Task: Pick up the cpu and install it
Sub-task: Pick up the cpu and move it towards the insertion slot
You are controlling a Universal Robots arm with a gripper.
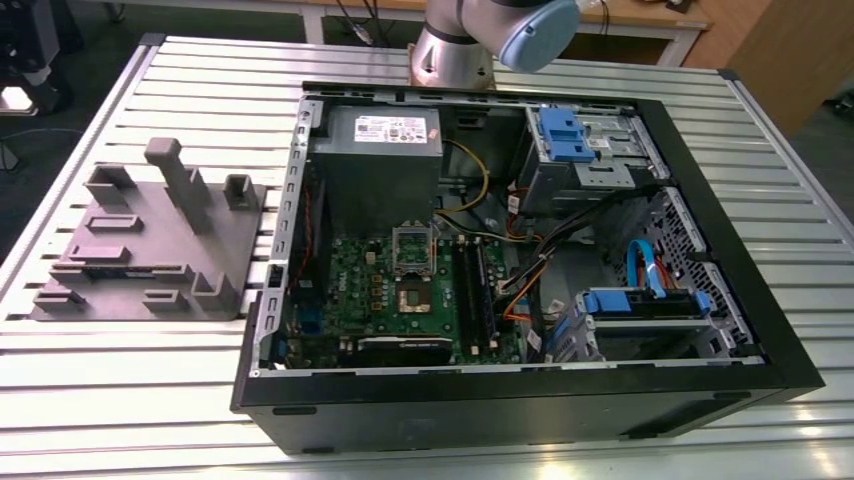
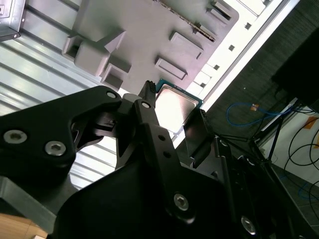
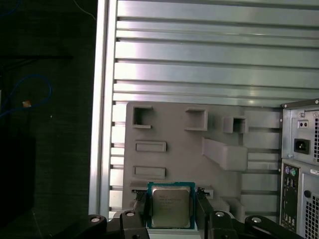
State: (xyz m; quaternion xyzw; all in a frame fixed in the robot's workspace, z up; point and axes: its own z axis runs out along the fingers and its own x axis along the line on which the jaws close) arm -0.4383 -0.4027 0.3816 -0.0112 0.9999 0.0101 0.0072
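The hand [image 3: 171, 208] is gripping the cpu [image 3: 170, 201] by two opposite edges, so the chip is lying flat between its fingers [image 3: 141, 205]. It is hanging over the grey fixture tray [image 3: 199, 164] near one edge of the ribbed surface [image 3: 199, 59]. The motherboard socket [image 1: 411, 262] inside the open computer case [image 1: 747, 300] is waiting well apart.

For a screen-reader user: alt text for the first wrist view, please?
The gripper holds the cpu, a silvery square chip with a green edge, between its fingers, above a grey moulded fixture on a slatted metal table. The rear of a computer case stands beside the fixture.
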